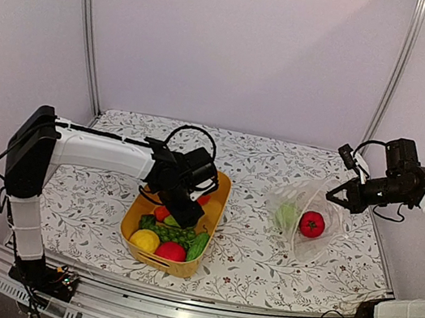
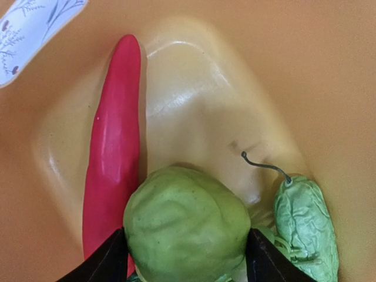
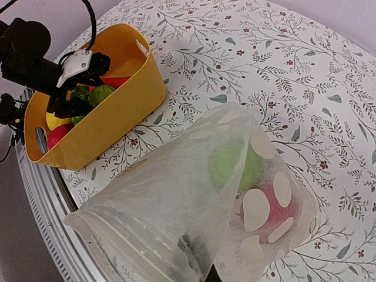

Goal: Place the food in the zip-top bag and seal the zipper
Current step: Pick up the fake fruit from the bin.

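Left end effector (image 2: 188, 254) straddled the green fruit (image 2: 185, 223) in the basket (image 2: 294, 70), couldn't tell if gripped. An off-centre pinch could squirt it out. Right end effector (image 1: 340, 194) pinched the zip-top bag (image 3: 176, 200), right side of tabletop (image 1: 261, 258).

No word, number, label or brand can be read anywhere: not on the yellow basket (image 3: 111, 117), the zip-top bag (image 3: 170, 194), or the flowered table cover (image 3: 294, 76).

Left fingers (image 2: 106, 264) cut off at bottom edge, as is green round fruit (image 2: 187, 226); red fruit (image 3: 267, 205) blurred behind bag (image 3: 153, 194).
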